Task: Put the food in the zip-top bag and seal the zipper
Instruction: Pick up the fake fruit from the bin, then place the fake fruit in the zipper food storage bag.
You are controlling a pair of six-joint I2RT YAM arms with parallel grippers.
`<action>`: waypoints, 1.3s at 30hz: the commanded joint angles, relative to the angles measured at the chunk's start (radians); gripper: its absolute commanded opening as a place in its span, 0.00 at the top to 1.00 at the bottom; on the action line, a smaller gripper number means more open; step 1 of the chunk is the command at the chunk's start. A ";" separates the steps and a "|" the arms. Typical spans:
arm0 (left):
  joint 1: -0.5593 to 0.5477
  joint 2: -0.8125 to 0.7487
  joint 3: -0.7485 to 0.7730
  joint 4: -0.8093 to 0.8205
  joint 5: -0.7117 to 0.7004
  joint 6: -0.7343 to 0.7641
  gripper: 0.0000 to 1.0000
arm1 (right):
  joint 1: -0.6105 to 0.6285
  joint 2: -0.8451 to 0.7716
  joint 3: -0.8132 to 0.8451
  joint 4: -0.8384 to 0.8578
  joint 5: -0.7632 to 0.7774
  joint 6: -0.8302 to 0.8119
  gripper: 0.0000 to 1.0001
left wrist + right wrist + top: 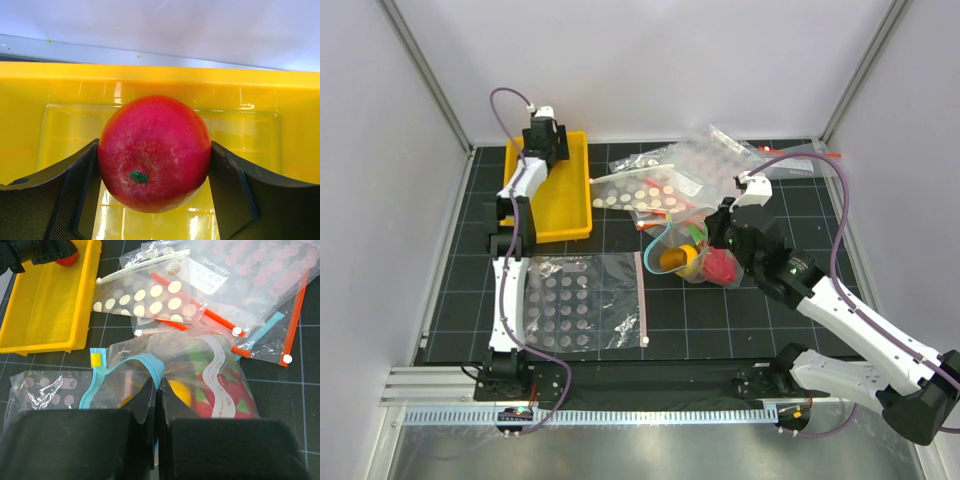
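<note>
Gripping red ball (154, 152) in left jaws above yellow tray (50, 85), far-left corner of bench. Pinching zip-top bag (130, 352) rim in right jaws, right of centre, mouth facing left edge; lemon (180, 392) inside. Ball-to-mouth path: rightward, nearward.

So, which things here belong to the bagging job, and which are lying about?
Job: round red toy fruit in left end effector; clear plastic bag with light-blue zipper, pinched by right end effector; yellow toy lemon and pink-red toy fruit inside it.
Lying about: yellow plastic tray; white-dotted bag; orange-strip bags; pink-dotted bag.
</note>
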 commanded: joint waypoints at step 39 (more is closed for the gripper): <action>-0.602 -1.506 -1.416 0.422 0.093 -0.519 0.70 | 0.003 0.038 -0.001 0.115 -0.022 -0.034 0.99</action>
